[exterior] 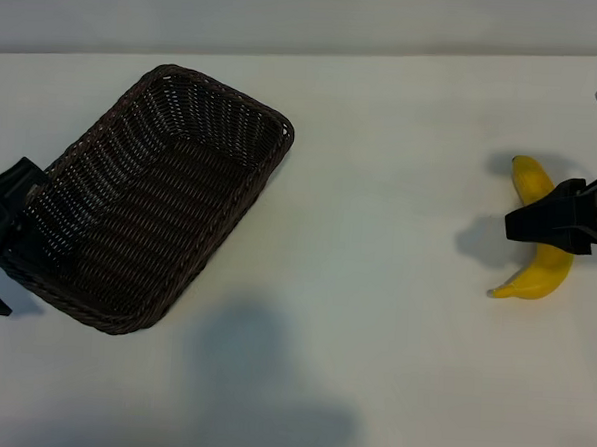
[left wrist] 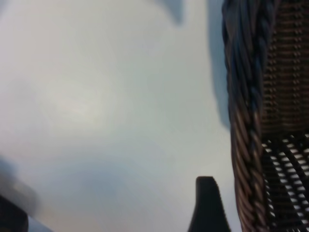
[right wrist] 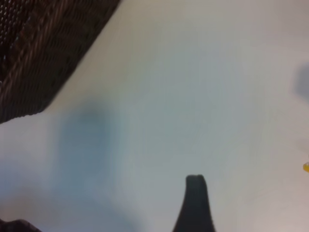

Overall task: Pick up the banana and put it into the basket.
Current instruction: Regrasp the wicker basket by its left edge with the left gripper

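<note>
Banana (exterior: 539,231) lies on the white surface (exterior: 380,188), directly under the right hand (exterior: 551,225), whose dark fingers stand spread across its middle; nothing gripped yet, as far as the exterior view shows.

Basket (exterior: 154,201) sits well apart from that hand, across the surface, with the left hand (exterior: 3,230) unclenched at its near-left rim, one finger (left wrist: 208,205) just beside the woven wall.

Risks, as I judge them:
- fingers closing off-centre on the curve, so the banana rolls or slips out;
- left hand nudging the basket, shifting the drop target.

Count: one banana, one basket, two hands.
</note>
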You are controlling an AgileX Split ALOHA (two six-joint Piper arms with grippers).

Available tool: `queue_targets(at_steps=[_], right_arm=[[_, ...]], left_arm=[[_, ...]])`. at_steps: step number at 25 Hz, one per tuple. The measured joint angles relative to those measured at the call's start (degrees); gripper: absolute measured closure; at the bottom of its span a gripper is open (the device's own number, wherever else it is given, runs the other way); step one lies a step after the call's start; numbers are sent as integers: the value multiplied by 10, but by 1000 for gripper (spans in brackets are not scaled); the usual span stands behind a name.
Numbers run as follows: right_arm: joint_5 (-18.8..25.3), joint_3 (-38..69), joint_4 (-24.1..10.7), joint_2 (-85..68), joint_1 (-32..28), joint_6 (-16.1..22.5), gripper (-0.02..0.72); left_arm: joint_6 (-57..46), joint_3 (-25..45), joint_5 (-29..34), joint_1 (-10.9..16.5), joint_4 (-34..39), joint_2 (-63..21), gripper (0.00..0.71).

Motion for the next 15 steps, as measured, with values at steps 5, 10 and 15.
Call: queue_targets(at_steps=[5,10,15], right_arm=[[0,0,0,0,0,0,119],[0,0,0,0,0,0,119],[0,0,0,0,0,0,119]], left_arm=[[0,0,-15,0,2,22,189],[0,0,-21,0,4,33,189],[0,0,-30,0,4,53,190]])
